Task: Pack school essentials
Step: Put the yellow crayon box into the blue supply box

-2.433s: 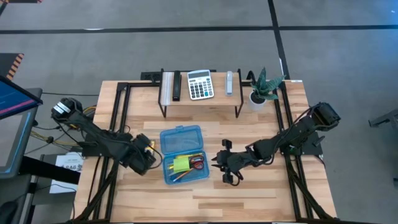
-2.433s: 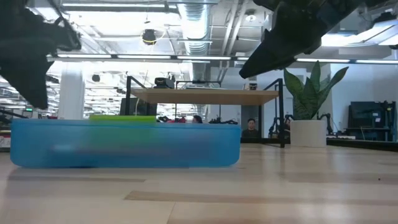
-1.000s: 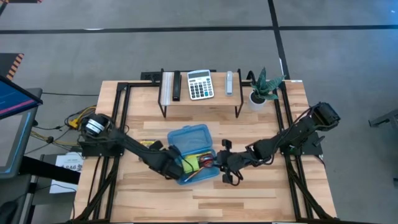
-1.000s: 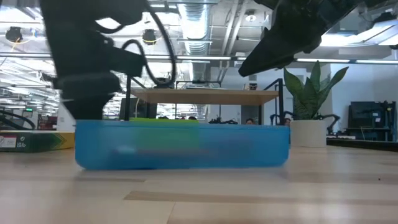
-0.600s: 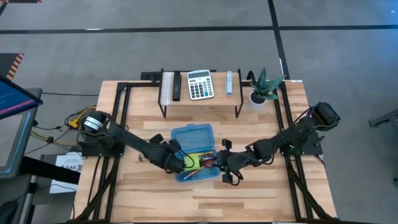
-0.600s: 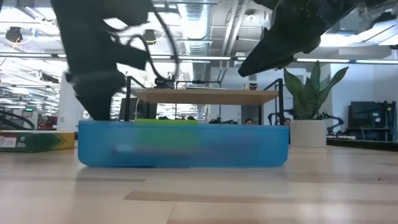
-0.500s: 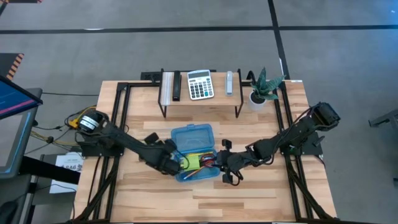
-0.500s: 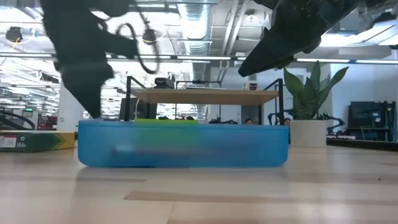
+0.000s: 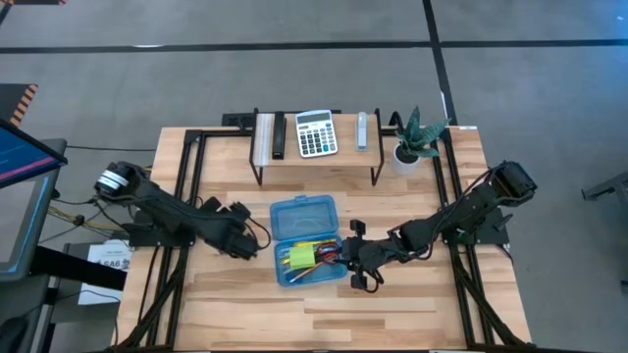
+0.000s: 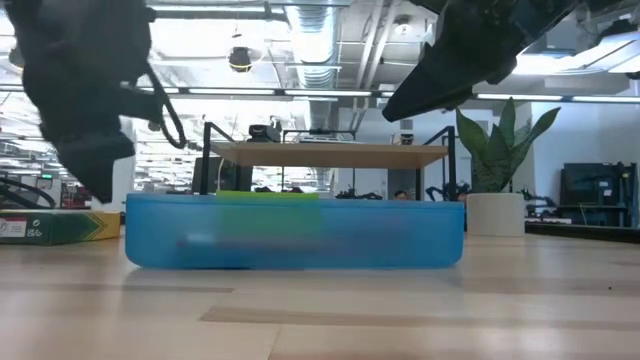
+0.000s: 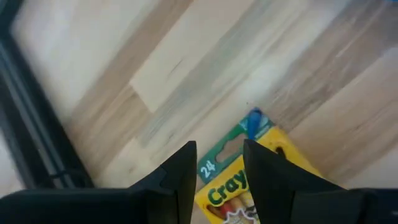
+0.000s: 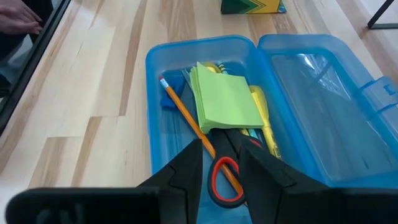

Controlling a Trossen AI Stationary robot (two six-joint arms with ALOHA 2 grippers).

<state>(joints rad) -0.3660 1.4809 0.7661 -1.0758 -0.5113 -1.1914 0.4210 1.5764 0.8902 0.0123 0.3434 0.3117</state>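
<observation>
The blue plastic box (image 9: 306, 240) lies open on the table, lid (image 12: 323, 93) flat beside the tray. In the tray lie a lime-green sticky-note pad (image 12: 227, 99), an orange pencil (image 12: 186, 118), red-handled scissors (image 12: 227, 174) and yellow pencils (image 12: 261, 112). The yellow-green crayon box (image 11: 221, 180) lies flat on the table left of the blue box, also seen as the crayon box (image 12: 252, 6). My left gripper (image 9: 243, 241) hovers open above it, off the table in the low view (image 10: 95, 175). My right gripper (image 9: 346, 257) hangs open at the tray's right side (image 12: 221, 158).
A raised shelf (image 9: 314, 157) at the table's far edge carries the grey-white calculator (image 9: 316, 132) and some small items. The potted plant (image 9: 417, 137) stands at its right end. Bare wood lies in front of the blue box.
My left gripper has drawn back from the blue box's left side toward the table's left edge and now stands over the crayon box. The blue box, which slid toward the right a little earlier, now stays put. My right arm has kept still.
</observation>
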